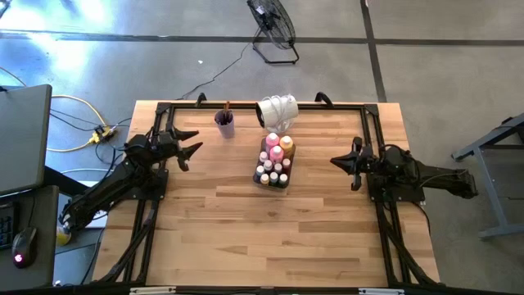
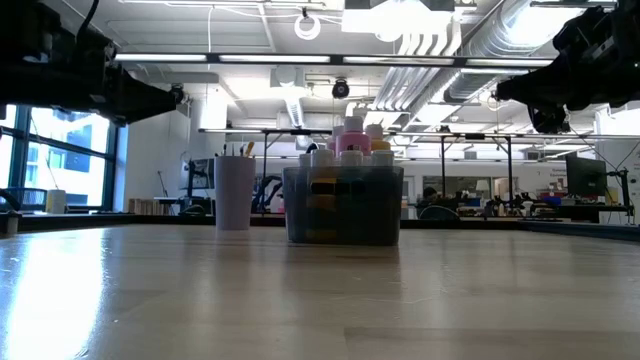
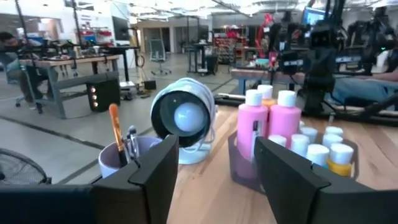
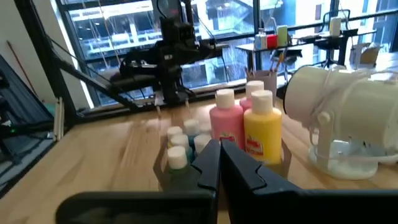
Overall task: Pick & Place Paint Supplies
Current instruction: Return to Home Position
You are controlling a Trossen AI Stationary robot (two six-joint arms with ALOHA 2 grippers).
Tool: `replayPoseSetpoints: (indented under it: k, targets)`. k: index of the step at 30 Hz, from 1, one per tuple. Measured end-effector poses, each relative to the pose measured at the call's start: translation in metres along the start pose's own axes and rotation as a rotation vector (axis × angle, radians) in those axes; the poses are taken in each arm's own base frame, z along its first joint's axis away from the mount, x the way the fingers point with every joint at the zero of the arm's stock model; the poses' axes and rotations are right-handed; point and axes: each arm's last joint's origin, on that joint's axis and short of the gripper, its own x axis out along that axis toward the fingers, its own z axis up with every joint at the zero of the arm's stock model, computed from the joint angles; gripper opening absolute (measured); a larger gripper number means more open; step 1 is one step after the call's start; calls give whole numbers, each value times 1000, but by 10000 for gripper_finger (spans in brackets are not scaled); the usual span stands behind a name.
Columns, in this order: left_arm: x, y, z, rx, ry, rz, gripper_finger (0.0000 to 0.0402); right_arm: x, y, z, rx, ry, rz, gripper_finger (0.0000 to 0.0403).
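Observation:
The paint bottles, pink and orange ones and tiny white-capped ones, stand upright in a clear grey tray (image 1: 274, 168) at the table's middle, seen also as the tray (image 2: 343, 205). Paintbrushes (image 3: 118, 140) stand upright in a lilac cup (image 1: 224, 123), handles up. My left gripper (image 1: 190, 146) hovers open at the table's left, above the wood, fingers pointing at the cup and tray. My right gripper (image 1: 337, 161) is shut at the table's right, pointing at the tray, holding nothing.
A white lamp-like device (image 1: 278, 111) stands at the far edge behind the tray. A black frame (image 1: 262, 105) runs round the table's far and side edges. Bare wood stretches across the near half of the table (image 1: 270, 238).

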Motion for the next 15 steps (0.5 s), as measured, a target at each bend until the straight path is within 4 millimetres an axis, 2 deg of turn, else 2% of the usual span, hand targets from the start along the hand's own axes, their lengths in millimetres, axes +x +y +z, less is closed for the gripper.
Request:
replayPoseSetpoints:
  k: [6,10,15]
  targets:
    - [1,-1,-8,-57,46,2,207,-1,0,1,-47,-9,0,5]
    - [2,-10,-9,-80,57,-78,207,-1,0,1,-58,-8,0,5]
    - [3,-24,-13,-60,105,-61,205,-1,-1,-4,-60,36,-6,5]
